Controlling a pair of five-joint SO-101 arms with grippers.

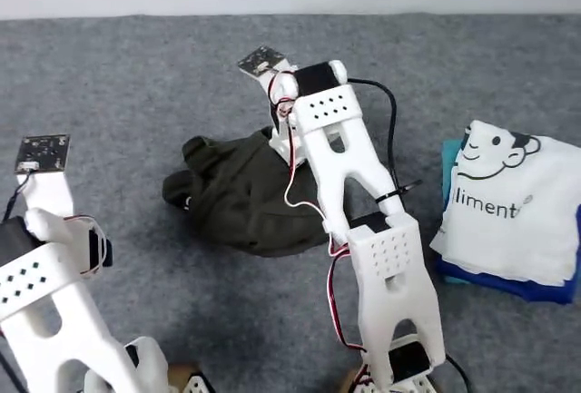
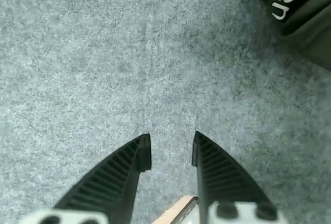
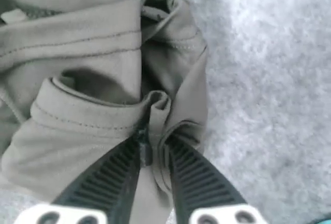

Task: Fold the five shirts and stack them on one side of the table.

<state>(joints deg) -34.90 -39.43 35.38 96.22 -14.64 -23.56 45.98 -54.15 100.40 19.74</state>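
While the right gripper [image 3: 154, 146] is clamped on the olive shirt [image 3: 93, 105], its black ribbed fingers [image 3: 108, 177] sit almost together, with one raised fold of cloth nipped between the tips. Fabric around the pinch is bunched: rolled hem on one side, twisted ridge running away from the tips, grey table cover [image 3: 269, 79] just beside it.

High view: right arm [image 1: 349, 152] leans forward over the olive shirt [image 1: 245, 193], wrist down at the shirt's far edge. Shirt is a crumpled heap near table centre, not folded.

Left gripper [image 2: 170, 151]: tips spread, nothing between them, bare grey cover [image 2: 103, 53] below. A corner of the olive shirt [image 2: 305, 22] with white print lies off to one side, well apart from the tips. High view puts the left arm [image 1: 45, 266] at the near left corner, away from the heap.

Stack on the right side of the table [image 1: 136, 93]: folded white shirt [image 1: 513, 202] with a cartoon print on top, blue shirt [image 1: 508, 286] under it, teal edge [image 1: 449, 162] showing at the stack's left. Can't tell how many layers in total. Stack and heap don't touch, and the right arm stands between them.
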